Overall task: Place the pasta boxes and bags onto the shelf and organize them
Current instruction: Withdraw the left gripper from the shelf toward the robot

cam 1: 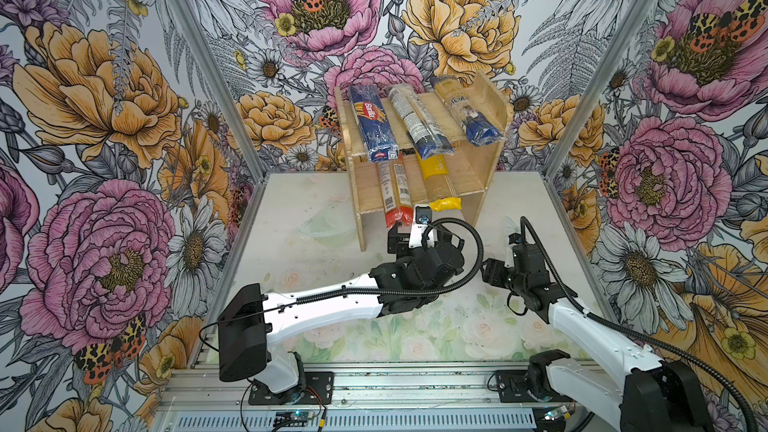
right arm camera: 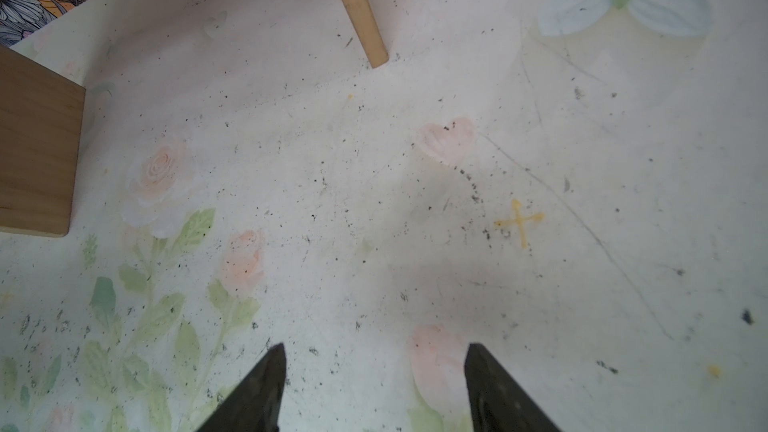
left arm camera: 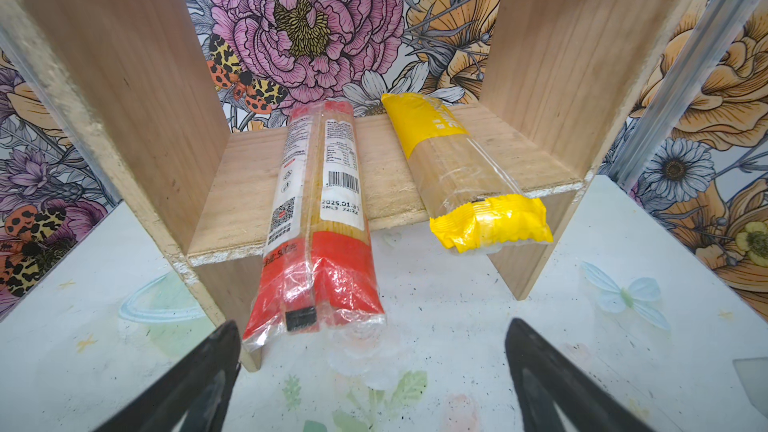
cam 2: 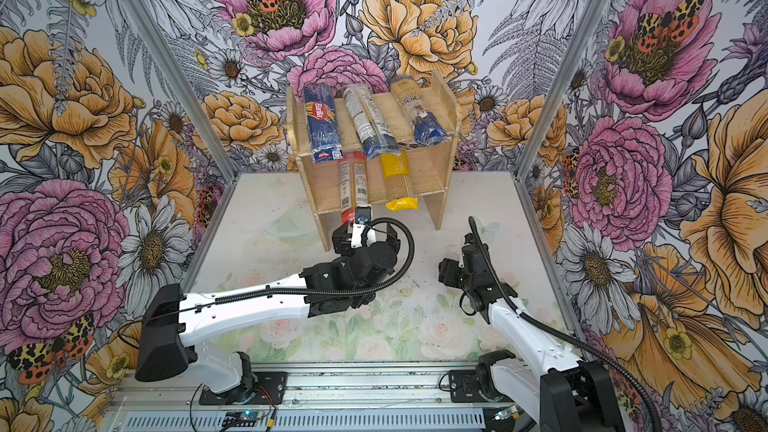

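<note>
Left wrist view: shelf (left arm camera: 232,197) holds red-ended pack (left arm camera: 320,209) and yellow-ended pack (left arm camera: 465,176) below, both overhanging; left gripper (left arm camera: 372,323) wide, right gripper (right arm camera: 376,344) parted, empty.

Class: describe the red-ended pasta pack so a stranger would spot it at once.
Find the wooden shelf by the back wall. Two packs lie on its lower board. The red-ended pack lies left in both top views, the yellow-ended pack right.

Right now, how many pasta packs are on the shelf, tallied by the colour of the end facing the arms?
Blue: 3 (Barilla pack, white-label pack, yellow-and-blue pack), top tier.
Red: 1 (red pack), lower tier.
Yellow: 1 (yellow pack), lower tier.
Total: 5.
</note>
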Robot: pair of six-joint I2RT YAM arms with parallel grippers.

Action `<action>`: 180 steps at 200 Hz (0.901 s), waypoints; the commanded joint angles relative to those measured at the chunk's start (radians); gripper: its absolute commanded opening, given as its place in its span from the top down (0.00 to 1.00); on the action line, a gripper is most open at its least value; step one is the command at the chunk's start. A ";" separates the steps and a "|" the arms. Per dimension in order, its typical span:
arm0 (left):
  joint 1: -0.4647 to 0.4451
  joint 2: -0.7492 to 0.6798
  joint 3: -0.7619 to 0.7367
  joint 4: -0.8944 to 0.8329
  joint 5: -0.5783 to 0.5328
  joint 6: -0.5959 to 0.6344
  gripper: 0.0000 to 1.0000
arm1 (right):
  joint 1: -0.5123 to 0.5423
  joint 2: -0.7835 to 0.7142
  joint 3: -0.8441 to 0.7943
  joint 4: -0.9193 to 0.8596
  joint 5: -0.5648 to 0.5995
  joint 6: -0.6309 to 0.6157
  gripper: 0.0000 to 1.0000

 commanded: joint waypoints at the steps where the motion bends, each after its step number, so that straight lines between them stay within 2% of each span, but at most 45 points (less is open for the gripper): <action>1: -0.008 -0.042 -0.033 -0.007 0.022 -0.011 0.01 | -0.006 -0.018 0.016 -0.006 -0.011 -0.016 0.30; 134: -0.007 -0.207 -0.210 -0.057 -0.001 -0.071 0.01 | -0.011 -0.054 0.077 -0.041 -0.032 -0.043 0.29; 180: -0.006 -0.270 -0.267 -0.103 -0.006 -0.082 0.01 | -0.013 -0.073 0.121 -0.064 -0.042 -0.118 0.28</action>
